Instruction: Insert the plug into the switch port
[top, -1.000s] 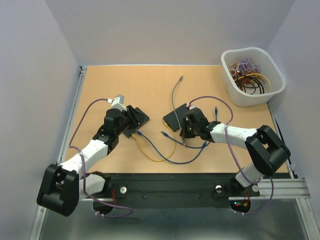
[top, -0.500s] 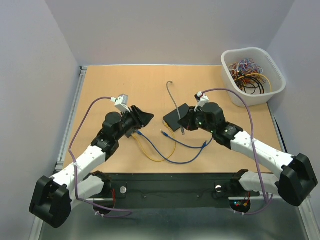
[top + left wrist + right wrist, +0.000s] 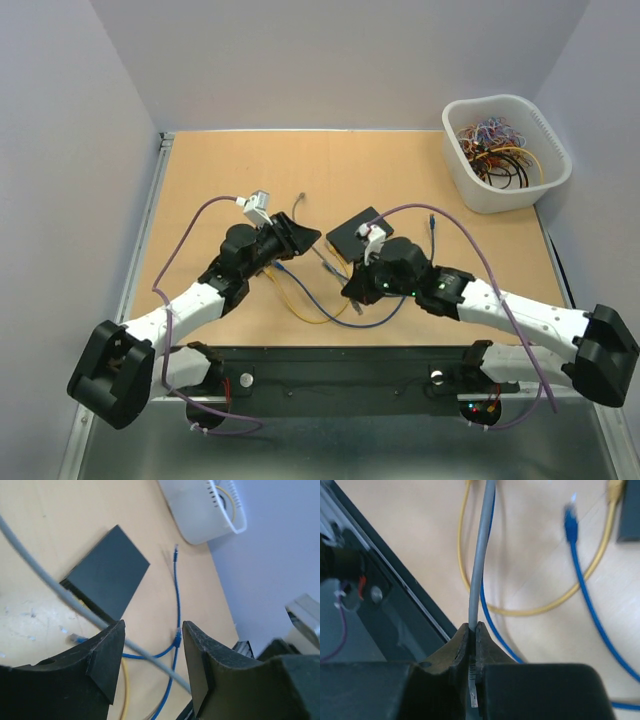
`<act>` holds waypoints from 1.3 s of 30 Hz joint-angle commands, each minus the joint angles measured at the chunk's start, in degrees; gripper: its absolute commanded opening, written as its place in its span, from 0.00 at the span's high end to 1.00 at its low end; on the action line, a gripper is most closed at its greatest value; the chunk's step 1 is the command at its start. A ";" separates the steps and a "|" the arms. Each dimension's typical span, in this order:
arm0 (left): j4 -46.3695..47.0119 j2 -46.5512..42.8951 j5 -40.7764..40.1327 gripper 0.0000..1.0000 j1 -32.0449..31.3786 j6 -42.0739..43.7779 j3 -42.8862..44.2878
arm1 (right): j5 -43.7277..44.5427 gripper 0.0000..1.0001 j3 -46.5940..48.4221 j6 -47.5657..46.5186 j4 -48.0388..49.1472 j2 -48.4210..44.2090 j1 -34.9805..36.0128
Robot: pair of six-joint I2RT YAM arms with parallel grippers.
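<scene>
The black switch [image 3: 355,232] lies flat at mid-table; it also shows in the left wrist view [image 3: 107,570]. My right gripper [image 3: 352,290] sits just in front of it, near the front rail. It is shut [image 3: 473,627] on a grey cable [image 3: 482,555], with the clear plug end poking back between the fingers. The grey cable [image 3: 318,250] runs up-left past my left gripper [image 3: 300,238]. My left gripper [image 3: 152,645] is open and empty, left of the switch; the grey cable [image 3: 40,567] crosses beyond its jaws.
Loose blue [image 3: 400,305] and yellow [image 3: 310,320] cables loop on the table between the arms. A blue plug [image 3: 570,517] lies free. A dark box edge [image 3: 627,525] with a yellow plug shows at top right. A white bin [image 3: 480,195] of cables stands back right.
My right gripper swung left and toward the front rail with the grey cable, dragging its far end left. My left gripper moved right and a little forward, toward the switch.
</scene>
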 commanded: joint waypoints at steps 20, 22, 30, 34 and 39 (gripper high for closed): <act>-21.45 -12.35 -10.12 0.39 9.43 4.81 3.49 | 32.27 0.14 12.86 18.21 -30.98 7.65 27.18; -21.36 -12.27 -9.85 0.39 9.52 4.81 3.41 | 37.02 0.10 14.89 18.47 -30.55 4.65 27.09; -20.39 -12.53 -8.88 0.39 9.52 4.89 3.05 | 34.37 0.14 20.17 9.08 -20.01 4.44 11.84; -19.87 -12.44 -8.62 0.40 9.52 4.98 2.70 | 27.92 0.23 26.49 4.24 -15.35 16.83 4.08; -19.16 -12.00 -7.65 0.40 9.69 5.25 2.26 | 22.73 0.34 36.86 0.55 -13.32 30.54 -1.81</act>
